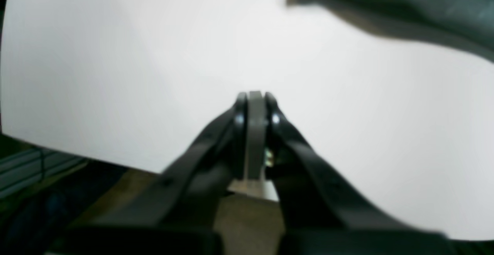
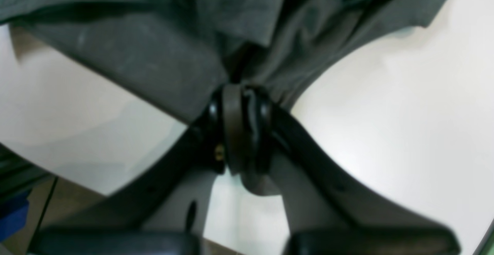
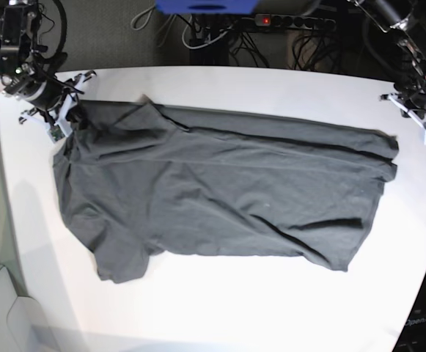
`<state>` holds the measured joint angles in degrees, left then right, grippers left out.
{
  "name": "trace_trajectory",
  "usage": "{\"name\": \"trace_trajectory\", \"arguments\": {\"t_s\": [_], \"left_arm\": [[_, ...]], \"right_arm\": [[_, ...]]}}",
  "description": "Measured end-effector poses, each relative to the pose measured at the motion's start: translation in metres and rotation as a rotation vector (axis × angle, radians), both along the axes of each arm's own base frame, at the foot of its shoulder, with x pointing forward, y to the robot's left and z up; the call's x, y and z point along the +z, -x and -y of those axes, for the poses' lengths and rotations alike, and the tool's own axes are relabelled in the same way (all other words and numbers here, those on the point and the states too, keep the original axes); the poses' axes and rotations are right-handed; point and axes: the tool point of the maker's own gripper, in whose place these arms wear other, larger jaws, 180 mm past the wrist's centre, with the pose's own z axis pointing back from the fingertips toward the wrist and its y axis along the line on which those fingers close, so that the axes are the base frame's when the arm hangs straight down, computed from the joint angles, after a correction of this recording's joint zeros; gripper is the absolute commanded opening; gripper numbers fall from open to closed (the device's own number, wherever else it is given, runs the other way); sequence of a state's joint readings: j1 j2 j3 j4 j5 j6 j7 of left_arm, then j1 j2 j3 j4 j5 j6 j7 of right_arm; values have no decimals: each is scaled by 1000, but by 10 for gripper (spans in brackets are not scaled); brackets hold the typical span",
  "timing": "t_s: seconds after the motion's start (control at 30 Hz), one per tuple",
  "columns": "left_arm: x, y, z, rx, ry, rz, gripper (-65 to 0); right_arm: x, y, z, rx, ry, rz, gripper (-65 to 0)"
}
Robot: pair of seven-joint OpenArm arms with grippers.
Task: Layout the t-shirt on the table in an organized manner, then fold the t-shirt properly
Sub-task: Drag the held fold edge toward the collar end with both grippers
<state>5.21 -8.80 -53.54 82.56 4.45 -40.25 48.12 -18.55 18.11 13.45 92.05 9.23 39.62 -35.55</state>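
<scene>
Nearest the base camera lay the bare front of the table (image 3: 220,308), and beyond it the t-shirt (image 3: 220,198) was spread sideways across the middle, mostly flat but creased. One sleeve (image 3: 121,260) was bunched at the near corner, and a long ridge ran along the far edge.

Farther back, the right gripper (image 2: 240,93) was clamped on a pinch of cloth at the shoulder corner, the fabric gathered into folds between its jaws. The left gripper (image 1: 254,98) had its jaws pressed together on nothing, poised over bare table just clear of the hem corner.

The layout looked unfinished. To do it well, the empty claw would need a hold on the hem. Both arms should then pull gently apart, low over the table, so the creases flatten without dragging the cloth off-centre.
</scene>
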Motion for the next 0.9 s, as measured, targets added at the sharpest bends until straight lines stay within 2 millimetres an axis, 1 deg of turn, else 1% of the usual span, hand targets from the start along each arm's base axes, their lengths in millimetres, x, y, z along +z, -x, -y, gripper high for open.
{"name": "trace_trajectory", "arguments": {"t_s": [0.07, 0.13, 0.2, 0.23, 0.37, 0.4, 0.43, 0.5, 0.57, 0.6, 0.63, 0.7, 0.83, 0.9], "left_arm": [[8, -5, 1, -4, -16, 19, -641], [18, -16, 4, -6, -26, 57, -596], [30, -26, 7, -20, -40, 89, -495], [33, -29, 7, -20, -45, 96, -428], [37, -36, 2, -6, -47, 94, -191], [39, -39, 3, -9, -48, 106, -146], [41, -43, 3, -11, -48, 126, -114], [46, -51, 5, -17, -45, 150, -79], [52, -62, 5, -16, -45, 186, -66], [51, -66, 6, -14, -30, 194, -64], [47, -71, 9, -10, -8, 196, -64], [36, -74, 13, -5, 31, 178, -64], [13, -71, 22, 2, 92, 134, -64], [7, -73, 25, 5, 115, 127, -64]], "right_arm": [[0, 0, 0, 0, 1, 0, -650], [0, -1, 0, -1, 1, 0, -650], [0, -1, 0, -1, 1, 0, -650], [0, -1, 0, -1, 2, -1, -650], [0, -2, 0, -1, 2, 0, -650], [0, -2, 0, -1, 3, -1, -650], [0, -2, 0, -1, 3, 0, -650], [1, -2, 0, -1, 2, 0, -650], [0, -2, 0, -1, 2, 0, -650], [1, -2, 0, -1, 2, 1, -650], [1, -2, 0, 0, 2, 1, -650], [1, -2, 0, 0, 3, 0, -650], [1, -2, 0, -1, 2, 0, -650], [1, -2, 0, -1, 2, 1, -650]]}}
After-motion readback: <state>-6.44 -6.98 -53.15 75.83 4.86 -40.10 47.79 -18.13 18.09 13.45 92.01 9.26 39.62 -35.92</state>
